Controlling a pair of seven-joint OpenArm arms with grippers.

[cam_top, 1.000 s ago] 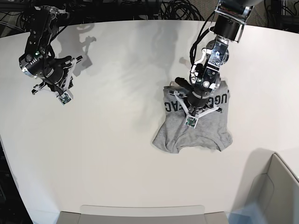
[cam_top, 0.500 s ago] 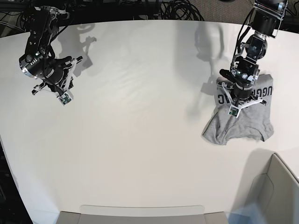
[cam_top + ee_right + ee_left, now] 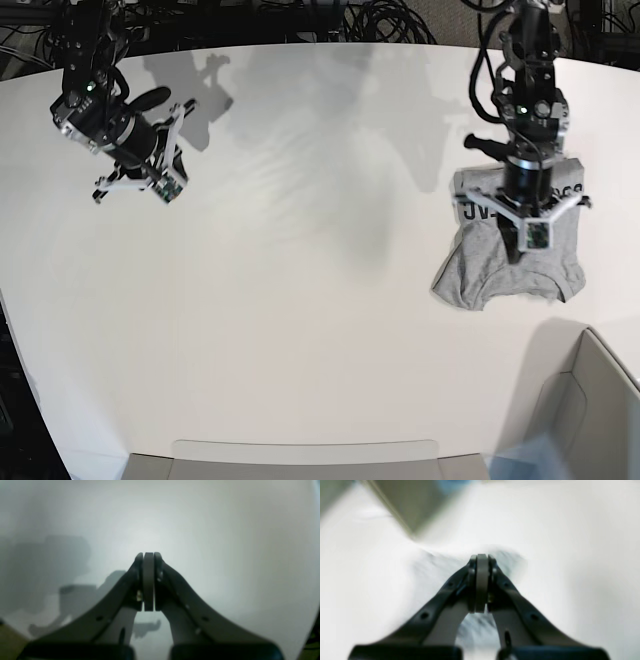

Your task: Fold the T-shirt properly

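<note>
White surface, cables at back, bins at front edge.

White surface [image 3: 300, 300] fills most of the base view, curved edge at the left, faint ripple marks near upper middle, dark shadows cast along the top part. Black cables [image 3: 380, 20] bunched behind the far edge, more along the top left. Grey bin [image 3: 590, 410] with open top at the lower right corner, one wall in shadow; blurred grey wall of it shows top left in the left wrist view [image 3: 402, 502]. Pale grey tray rim [image 3: 300, 455] along the bottom edge, middle. Dark floor strip at far left.
</note>
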